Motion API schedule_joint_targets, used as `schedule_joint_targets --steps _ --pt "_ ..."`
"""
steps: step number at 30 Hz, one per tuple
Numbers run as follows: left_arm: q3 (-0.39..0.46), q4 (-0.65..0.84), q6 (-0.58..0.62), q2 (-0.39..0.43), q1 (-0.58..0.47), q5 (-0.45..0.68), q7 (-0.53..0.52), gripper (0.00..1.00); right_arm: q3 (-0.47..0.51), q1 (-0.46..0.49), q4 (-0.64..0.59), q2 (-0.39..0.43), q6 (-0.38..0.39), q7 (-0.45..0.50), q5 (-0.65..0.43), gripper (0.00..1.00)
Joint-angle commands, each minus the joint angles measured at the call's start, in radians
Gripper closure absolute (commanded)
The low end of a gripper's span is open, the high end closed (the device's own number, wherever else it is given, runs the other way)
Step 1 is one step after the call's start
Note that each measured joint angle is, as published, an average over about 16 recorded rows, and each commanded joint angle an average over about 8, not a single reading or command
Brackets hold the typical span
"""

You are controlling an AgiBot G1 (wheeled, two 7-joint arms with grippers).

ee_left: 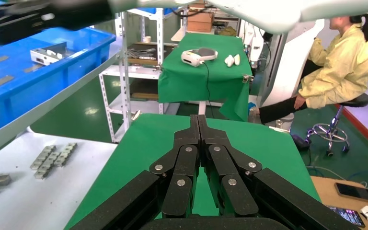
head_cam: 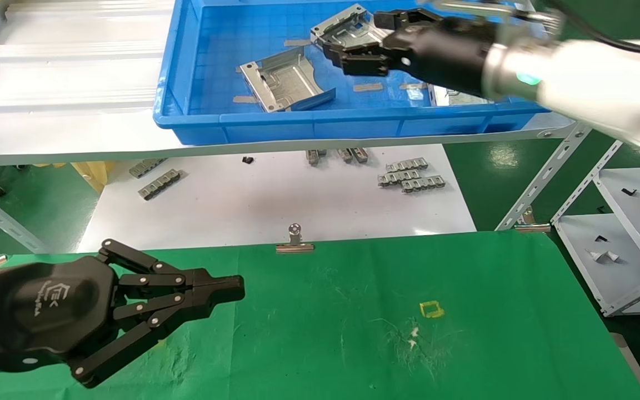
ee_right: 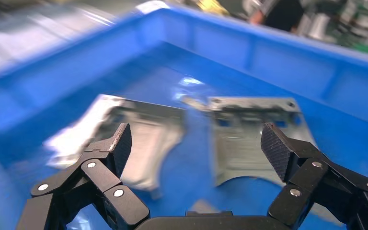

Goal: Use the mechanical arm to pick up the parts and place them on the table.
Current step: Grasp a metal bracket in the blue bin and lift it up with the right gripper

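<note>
Several shiny silver parts lie in a blue bin (head_cam: 198,119) on the shelf: one part (head_cam: 286,83) in the middle, another part (head_cam: 338,26) farther back, and a third part (head_cam: 459,99) half hidden under the right arm. My right gripper (head_cam: 363,40) is open, hovering over the far part inside the bin. In the right wrist view the right gripper (ee_right: 197,146) holds nothing, and its fingers (ee_right: 120,143) straddle the gap between two parts (ee_right: 141,132) (ee_right: 254,139) below. My left gripper (head_cam: 236,289) (ee_left: 198,120) is shut and empty, high over the green table (head_cam: 353,333).
A white board (head_cam: 275,200) between the shelf and the table carries grey clip strips (head_cam: 409,175) (head_cam: 159,183). A binder clip (head_cam: 295,240) pins the cloth's far edge. A yellow square outline (head_cam: 431,309) marks the table. A white rack (head_cam: 631,239) stands right. A seated person (ee_left: 340,67) is beyond the table.
</note>
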Motion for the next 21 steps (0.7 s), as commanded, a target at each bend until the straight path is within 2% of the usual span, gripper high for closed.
schedule_joint_targets --steps 1,5,6,11,21 --pt "0.000 0.000 0.000 0.000 0.000 0.000 0.000 1.00 -0.038 0.062 -0.094 -0.071 0.056 0.021 -0.072 0.40" --pt "0.000 0.000 0.000 0.000 0.000 0.000 0.000 1.00 -0.098 0.150 -0.260 -0.173 0.095 0.024 -0.158 0.90" --pt "0.000 0.000 0.000 0.000 0.000 0.000 0.000 1.00 -0.113 0.166 -0.289 -0.190 0.099 0.026 -0.172 1.00" --pt "0.000 0.000 0.000 0.000 0.000 0.000 0.000 1.00 -0.185 0.200 -0.340 -0.223 0.123 0.069 -0.198 1.00" --pt "0.000 0.000 0.000 0.000 0.000 0.000 0.000 1.00 -0.335 0.194 -0.271 -0.226 0.228 0.245 -0.171 1.00"
